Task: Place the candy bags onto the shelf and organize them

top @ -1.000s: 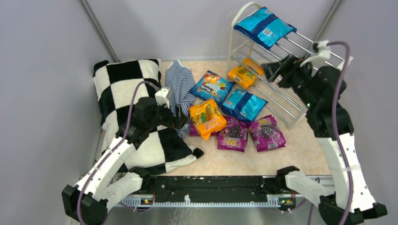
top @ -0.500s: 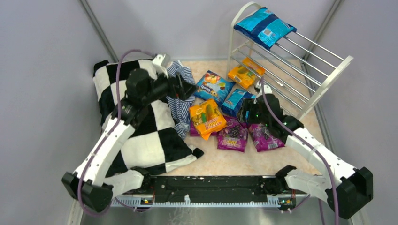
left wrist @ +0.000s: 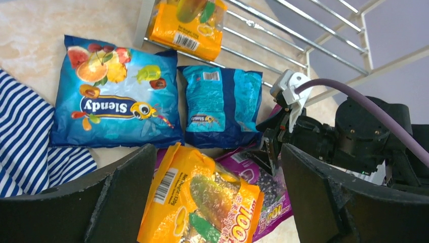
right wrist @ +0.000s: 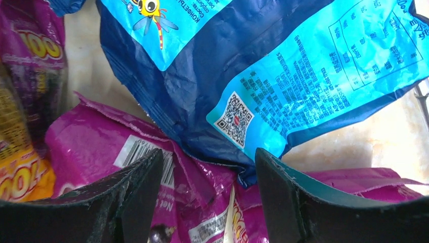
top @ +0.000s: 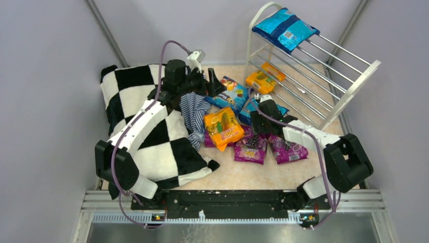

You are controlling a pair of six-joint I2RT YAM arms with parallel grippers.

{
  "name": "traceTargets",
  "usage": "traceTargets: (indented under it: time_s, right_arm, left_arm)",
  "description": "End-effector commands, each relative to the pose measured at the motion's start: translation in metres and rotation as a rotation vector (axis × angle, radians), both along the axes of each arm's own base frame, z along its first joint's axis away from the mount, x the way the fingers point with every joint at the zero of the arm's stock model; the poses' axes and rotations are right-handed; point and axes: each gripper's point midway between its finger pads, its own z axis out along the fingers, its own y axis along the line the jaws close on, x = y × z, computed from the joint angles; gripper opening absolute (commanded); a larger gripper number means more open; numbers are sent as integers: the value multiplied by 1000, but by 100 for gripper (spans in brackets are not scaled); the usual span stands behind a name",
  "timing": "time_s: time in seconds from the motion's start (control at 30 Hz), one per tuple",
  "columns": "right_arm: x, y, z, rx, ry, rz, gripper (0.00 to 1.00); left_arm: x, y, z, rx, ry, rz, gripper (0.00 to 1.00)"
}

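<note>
From above, the shelf [top: 248,50] stands at the far right of the table [top: 324,162], its rods running from far left to near right. A top blue bag [top: 286,29] lies flat on the left end of the highest tier, label side up, and an orange bag [top: 263,79] lies on a lower tier. The others are on the table in front of the shelf. They are a fruit-print bag [top: 230,95], a plain blue bag [top: 245,112] partly under the right arm, and a big orange bag [top: 223,127] with its long axis pointing away from the arms. Nearest the arms, a left purple bag [top: 251,148] and a right purple bag [top: 287,148] lie side by side. The left gripper [top: 208,81] hovers at the far end of the striped cloth [top: 194,109], beside the pillow [top: 152,147]. The right gripper [top: 259,124] is low over the plain blue bag; its opening is hidden here.

The left wrist view shows the left gripper [left wrist: 217,152] spread wide and empty above the bags. The fruit-print bag [left wrist: 114,98] reads upside down, with the plain blue bag [left wrist: 220,104] just beside it, label up. The right gripper [left wrist: 268,144] points down at that bag's near edge.

In the right wrist view, the right gripper [right wrist: 208,154] is about half open, clamping nothing. Its fingers [right wrist: 131,197] stand on either side of the plain blue bag's [right wrist: 283,76] crumpled edge, which overlaps the left purple bag [right wrist: 101,147].
</note>
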Motion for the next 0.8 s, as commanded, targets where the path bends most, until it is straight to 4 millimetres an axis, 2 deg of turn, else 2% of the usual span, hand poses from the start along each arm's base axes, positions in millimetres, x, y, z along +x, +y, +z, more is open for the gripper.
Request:
traceTargets:
  time_s: [0.0, 0.2, 0.4, 0.63, 0.77]
  right_arm:
    - [24, 6, 9, -31, -72, 24, 66]
    - [27, 4, -5, -100, -63, 42, 57]
    - [37, 5, -5, -118, -138, 33, 44]
    - [43, 11, -6, -129, -150, 32, 19]
    - [44, 11, 8, -111, -184, 24, 5]
  left_arm:
    - [-4, 6, 8, 13, -88, 8, 99]
    - [-7, 14, 5, 39, -106, 36, 99]
    - [-12, 13, 8, 28, -103, 18, 99]
    - [-15, 10, 8, 16, -91, 1, 99]
    - [-16, 7, 6, 10, -77, -11, 99]
